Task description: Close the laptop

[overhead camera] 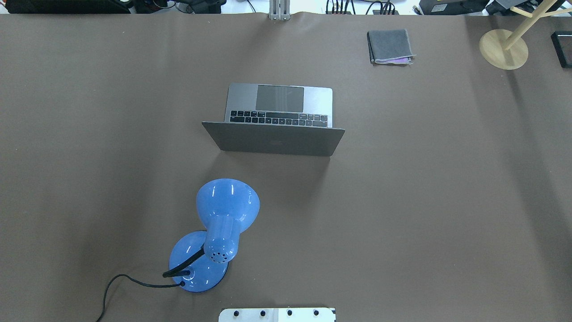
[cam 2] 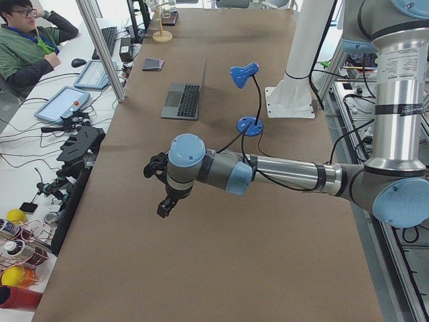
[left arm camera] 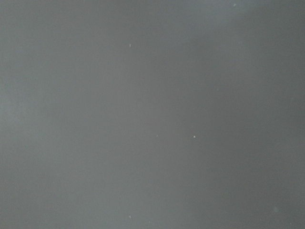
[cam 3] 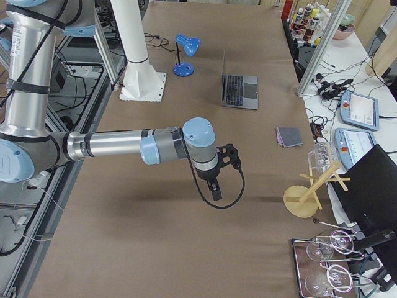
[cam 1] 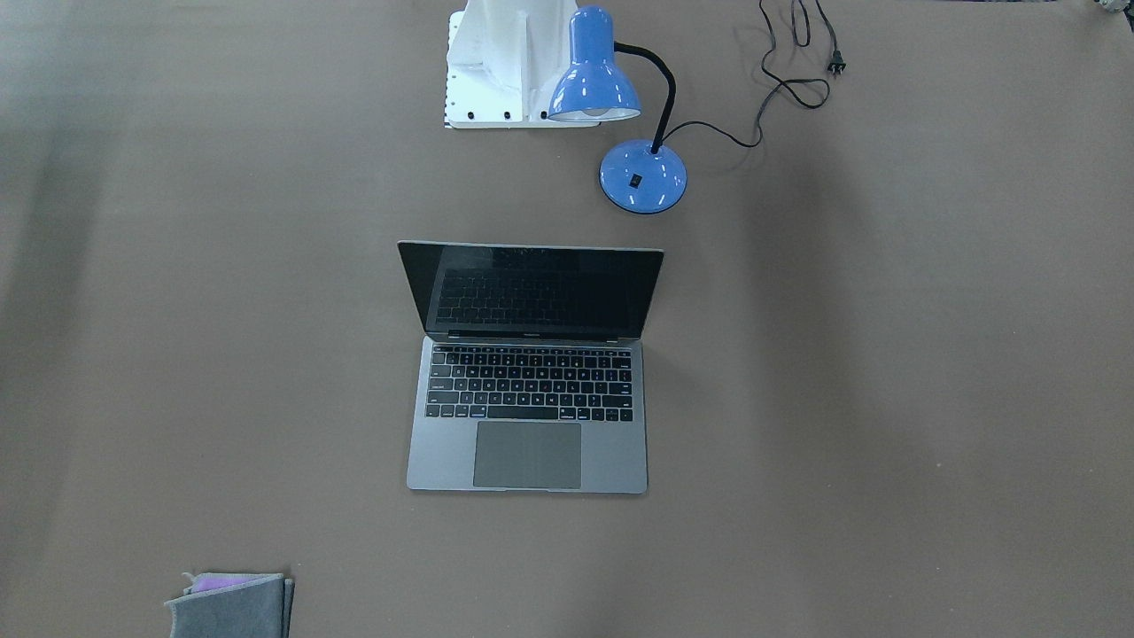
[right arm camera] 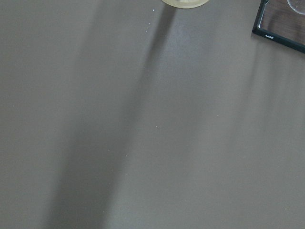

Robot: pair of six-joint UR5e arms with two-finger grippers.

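The laptop (cam 1: 527,443) stands open in the middle of the table, screen black, keyboard facing away from the robot. Its grey lid (overhead camera: 277,141) faces the robot in the overhead view. It also shows in the exterior left view (cam 2: 182,100) and the exterior right view (cam 3: 239,90). My left gripper (cam 2: 159,191) hangs over bare table far to the laptop's left. My right gripper (cam 3: 218,180) hangs over bare table far to its right. Both show only in the side views, so I cannot tell if they are open or shut. The wrist views show bare table.
A blue desk lamp (overhead camera: 223,223) with a black cord stands between the laptop and the robot's white base (cam 1: 505,62). A grey fabric pouch (overhead camera: 389,46) lies at the far right. A wooden stand (overhead camera: 503,49) and a black tray (overhead camera: 563,47) are at the right end.
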